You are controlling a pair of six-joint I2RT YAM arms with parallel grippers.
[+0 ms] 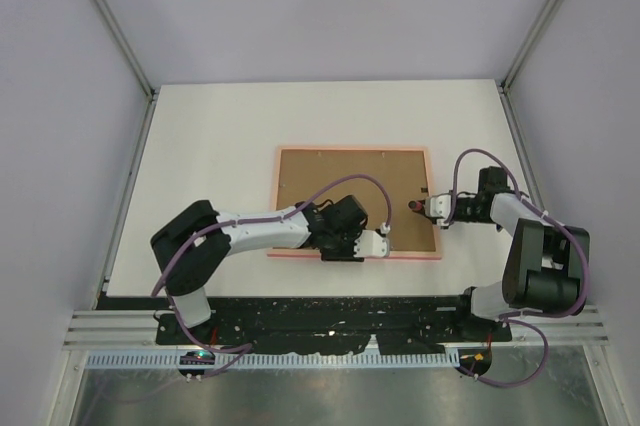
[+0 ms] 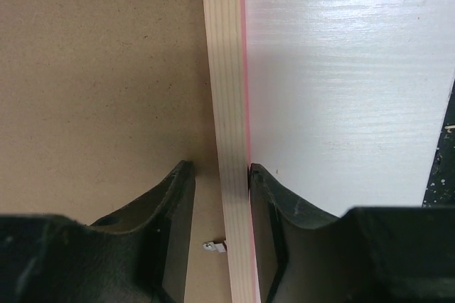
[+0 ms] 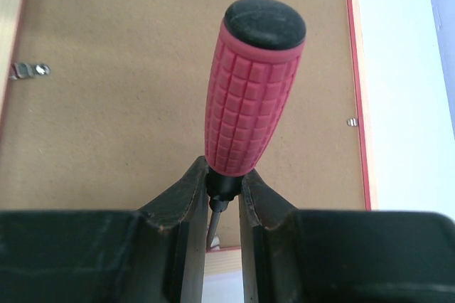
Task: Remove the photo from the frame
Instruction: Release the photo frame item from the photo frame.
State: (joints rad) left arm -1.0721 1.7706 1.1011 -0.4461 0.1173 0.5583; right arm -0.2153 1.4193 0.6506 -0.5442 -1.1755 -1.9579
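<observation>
The task looks to be in its early stage: the frame lies face down near the middle of the bench, its pale wooden rim up and the brown backing board seated inside it, so nothing has been opened yet. The photo itself shows in no view; I judge it to lie under the board, against the bench. Small metal tabs sit along the inner edge of the rim and seem to reach over the board, though they are too small to tell whether any has been turned aside. The left claw straddles the near rail of the frame, partly open: its outer finger touches the pink outside edge, while the inner one stands a little clear of the rail over the board, so it steadies more than it clamps. The right claw is closed on a screwdriver with a red ribbed handle, pinching it at the dark neck just below the handle, and hovers over the right part of the board near the right rail. What is left is most of the job: freeing the tabs, lifting the board out, and then taking out the print
</observation>
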